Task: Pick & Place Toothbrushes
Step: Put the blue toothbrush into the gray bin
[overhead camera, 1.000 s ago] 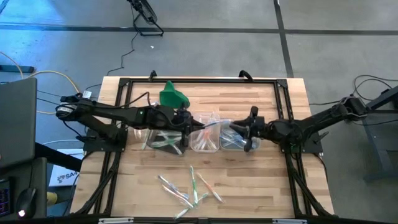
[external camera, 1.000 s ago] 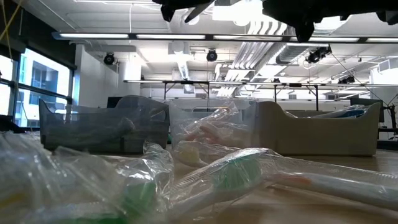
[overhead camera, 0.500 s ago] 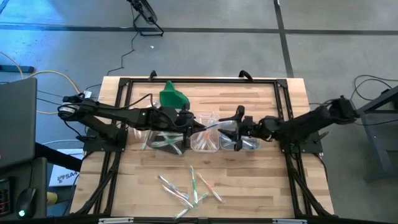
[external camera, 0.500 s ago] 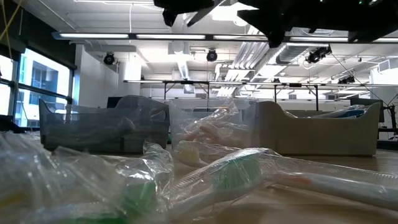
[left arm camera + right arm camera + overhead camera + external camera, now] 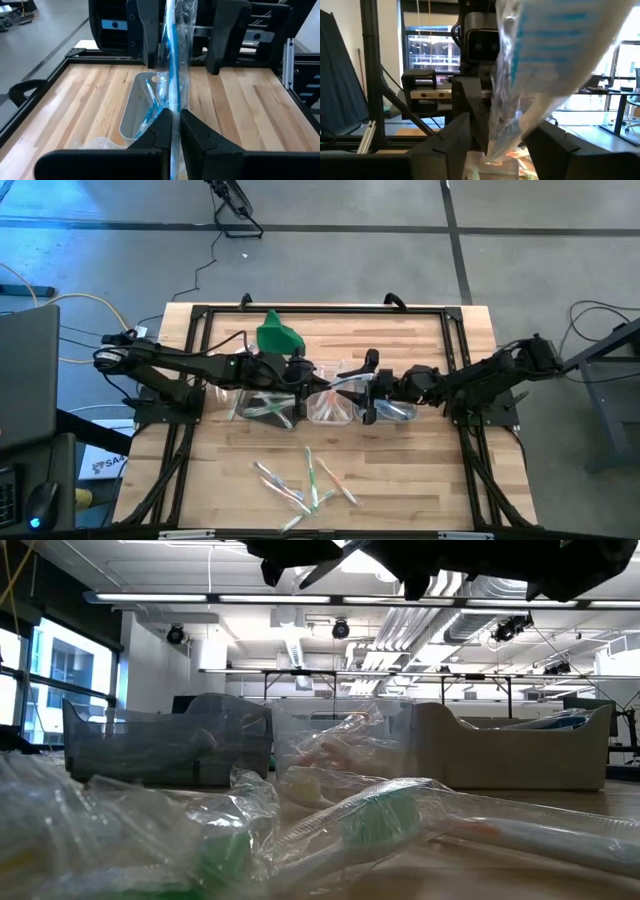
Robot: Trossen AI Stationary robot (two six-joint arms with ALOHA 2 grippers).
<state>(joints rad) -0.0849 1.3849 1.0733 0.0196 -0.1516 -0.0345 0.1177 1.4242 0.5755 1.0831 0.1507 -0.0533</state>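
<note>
My left gripper (image 5: 318, 383) is shut on a blue toothbrush in a clear wrapper (image 5: 172, 65), held above the tubs at mid-table. My right gripper (image 5: 370, 387) is open; its two fingers (image 5: 145, 35) stand on either side of the toothbrush's far end, and I cannot see them touch it. In the right wrist view the wrapped toothbrush (image 5: 520, 75) runs between my open fingers toward the left gripper (image 5: 480, 115). Several loose toothbrushes (image 5: 305, 478) lie on the table near its front edge. Three tubs (image 5: 328, 410) stand in a row under the grippers. My left gripper pinches the wrapped toothbrush near its one end (image 5: 173, 112) between its two fingers. The fingers come about level from the table's left and lie along it. The toothbrush sticks out past the fingertips toward the right arm, lifted clear above a tub (image 5: 137, 107).
A solid green lump (image 5: 276, 335) lies behind the left gripper, toward the far edge. A black frame (image 5: 205, 320) borders the wooden table top. Crinkled clear wrappers with toothbrushes (image 5: 350, 820) lie close in front of the low camera.
My right gripper has moved toward the table's left, up to the left gripper, so that its fingers now stand on either side of the held toothbrush. The left gripper and the toothbrush have kept still.
</note>
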